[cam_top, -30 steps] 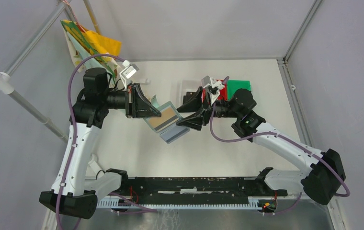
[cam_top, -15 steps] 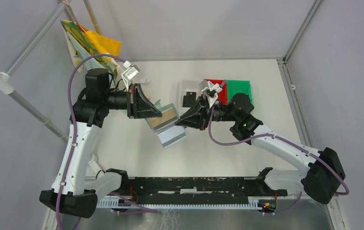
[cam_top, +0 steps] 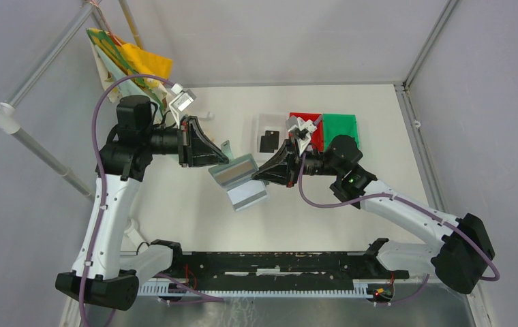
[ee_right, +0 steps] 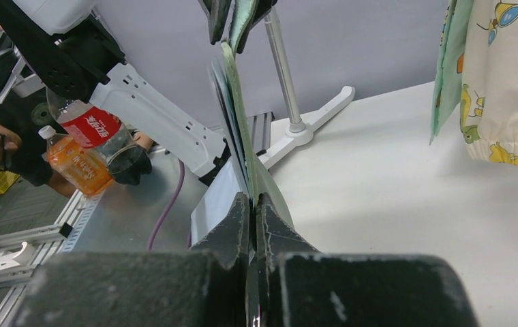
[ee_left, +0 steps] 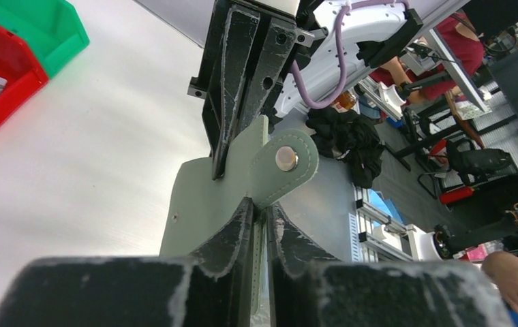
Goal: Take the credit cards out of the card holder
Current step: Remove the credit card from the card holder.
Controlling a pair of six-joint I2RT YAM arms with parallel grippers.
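Two robot arms are bolted at the near edge of a white desk [cam_top: 174, 211] and reach inward until their tips almost meet over its middle. Between them, lifted off the desk, hangs the card holder [cam_top: 234, 170], a grey-green folding wallet.

From above it shows as an open wallet with two wide panels. The far panel's long axis runs across the desk from one arm to the other, with the right end a touch farther back. The other panel, pale and silvery, splays out from its near side.

The left pincer [cam_top: 225, 160] is closed tight on the holder's left end. Its wrist view shows the fingers [ee_left: 239, 225] pressed flat against the green leather. A rounded tab [ee_left: 285, 158] with a metal stud sticks out just beside them.

The right pincer [cam_top: 256, 176] is clamped on the opposite end. In its own view the holder appears edge-on, as thin stacked layers rising away from the fingertips. I cannot tell whether a card is pinched among those layers.

Farther back stands a white bin [cam_top: 270, 117] with a black card [cam_top: 268, 142] lying flat in it. A red bin [cam_top: 316, 136] is to its right, then a green bin [cam_top: 339, 124]. In the far left corner hangs a yellow and green cloth [cam_top: 137, 65].
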